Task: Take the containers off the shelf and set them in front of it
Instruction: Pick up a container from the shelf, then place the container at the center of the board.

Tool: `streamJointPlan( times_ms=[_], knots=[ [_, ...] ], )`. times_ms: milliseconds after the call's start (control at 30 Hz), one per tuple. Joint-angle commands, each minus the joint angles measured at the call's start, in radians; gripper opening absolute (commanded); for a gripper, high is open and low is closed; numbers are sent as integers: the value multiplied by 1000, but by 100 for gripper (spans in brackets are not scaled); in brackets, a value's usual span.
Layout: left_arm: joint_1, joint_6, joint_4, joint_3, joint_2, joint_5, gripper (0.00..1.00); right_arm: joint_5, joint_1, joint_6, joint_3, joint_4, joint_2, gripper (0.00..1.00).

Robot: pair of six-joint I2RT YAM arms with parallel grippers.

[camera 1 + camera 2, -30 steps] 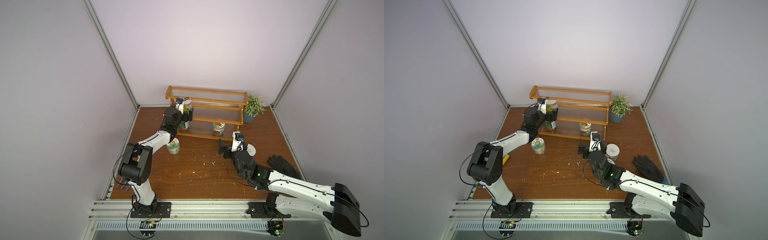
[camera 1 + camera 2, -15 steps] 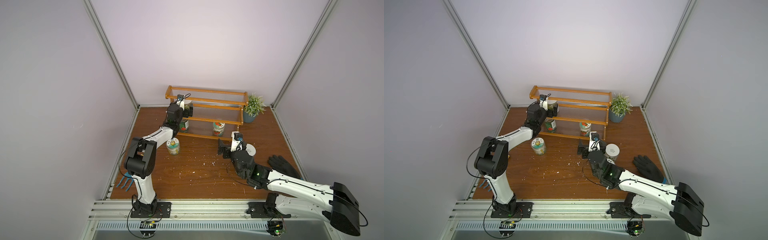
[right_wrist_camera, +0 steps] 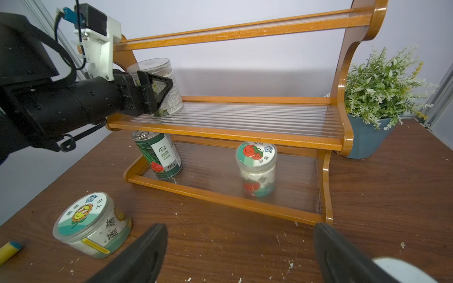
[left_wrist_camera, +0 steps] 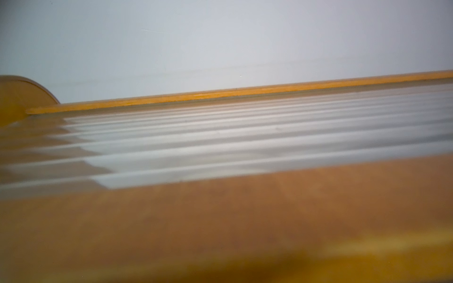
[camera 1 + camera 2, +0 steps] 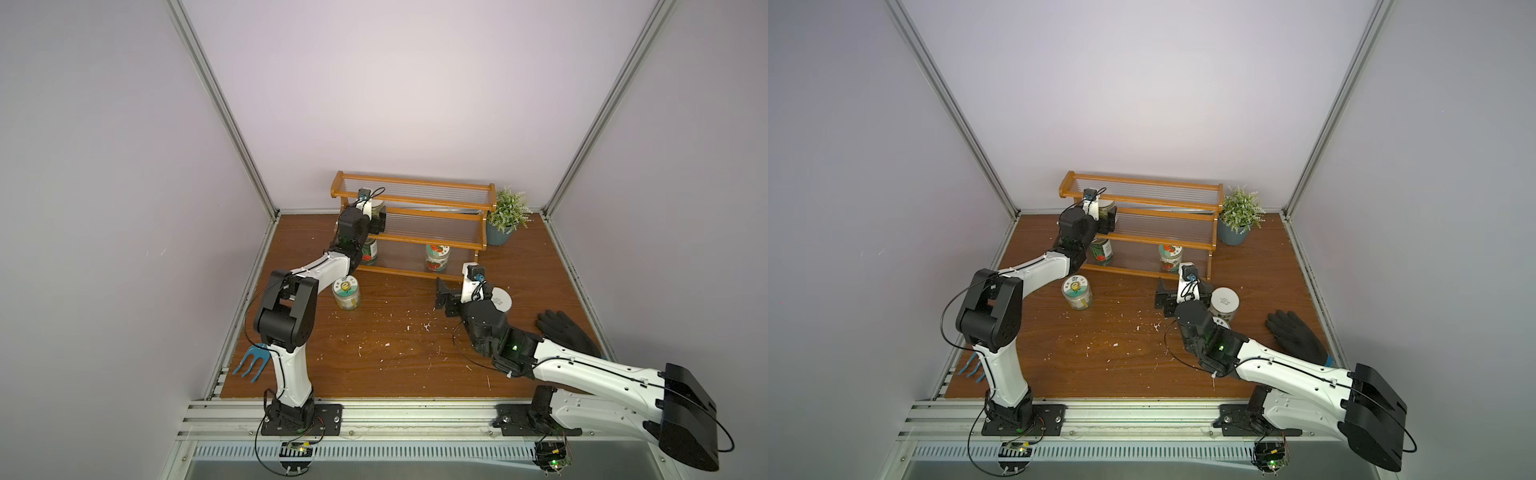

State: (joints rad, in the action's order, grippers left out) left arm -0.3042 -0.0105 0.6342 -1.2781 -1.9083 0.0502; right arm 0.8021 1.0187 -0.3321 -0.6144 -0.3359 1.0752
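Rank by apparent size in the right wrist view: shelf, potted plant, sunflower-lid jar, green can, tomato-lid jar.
1. shelf
2. potted plant
3. sunflower-lid jar, nearest the camera, so inflated
4. green can and tomato-lid jar: about alike, not ranked

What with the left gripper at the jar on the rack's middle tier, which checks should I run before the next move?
1. Reach: the left gripper is at the jar on the middle tier of the shelf, with its near finger alongside it: ok.
2. Firm grip on that jar: cannot tell; the far finger is hidden.
3. Upright: cannot tell; the jar looks tilted in the right wrist view, perhaps from the lens.
4. Landing spot: bare table in front of the shelf, beside the sunflower jar: ok.
5. Other arm: the right gripper is open, empty and short of the shelf: ok.
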Motion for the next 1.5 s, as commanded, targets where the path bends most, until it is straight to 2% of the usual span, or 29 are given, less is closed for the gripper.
streamJointPlan(
  times_ms=[0, 300, 800, 1133, 1267, 1467],
  knots=[
    [-8, 4, 36, -15, 6, 4, 59, 3, -4, -5, -19, -17, -15, 99],
    [-22, -4, 13, 70, 123, -15, 54, -7, -16, -1, -24, -20, -16, 99],
    [-56, -61, -118, 235, 342, 25, 52, -45, -38, -14, -16, 5, -51, 99],
    [-77, -98, -195, 391, 555, -31, 51, -72, -43, -48, 0, 90, -108, 99],
    [-120, -111, -242, 456, 661, -49, 51, -67, -45, -52, 11, 107, -129, 99],
    [-247, -110, -323, 577, 822, 19, 51, -74, -45, -55, 21, 107, -135, 99]
  ],
)
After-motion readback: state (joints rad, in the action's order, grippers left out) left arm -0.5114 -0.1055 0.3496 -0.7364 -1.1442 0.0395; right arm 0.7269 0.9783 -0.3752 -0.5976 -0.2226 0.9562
